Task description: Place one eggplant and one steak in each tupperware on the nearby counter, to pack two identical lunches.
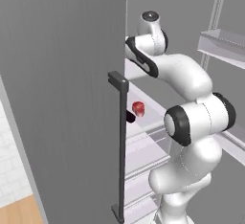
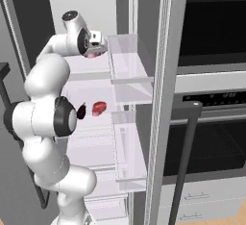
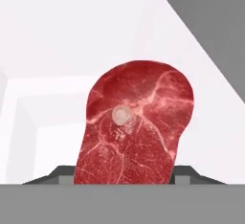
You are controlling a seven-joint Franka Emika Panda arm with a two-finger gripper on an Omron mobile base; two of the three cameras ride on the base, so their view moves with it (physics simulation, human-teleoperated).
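Hand view is showing a steak (image 3: 136, 125) close up: red marbled slab with a small pale bone disc, sitting on a white fridge shelf (image 3: 52, 46) and running down to 6 o'clock between the claw (image 3: 125, 176) tips. Dark fingertips (image 3: 60, 174) are peeking out just beside each lower edge of the meat; can't tell if they are pressing it or just flanking it.

Right base view is showing the arm reaching into the open fridge, with the claw (image 2: 89, 54) at an upper shelf and a sliver of pink meat (image 2: 89, 55) under the hand. Lower down a second steak (image 2: 99, 107) is lying on a middle shelf, with a dark eggplant (image 2: 81, 111) just beside it at 9 o'clock.

Left base view is catching that lower steak (image 1: 138, 108) past the fridge door (image 1: 62, 98) edge, plus a dark bit of the eggplant (image 1: 130, 117) at 7 o'clock of it.

Count: two steaks, one eggplant.
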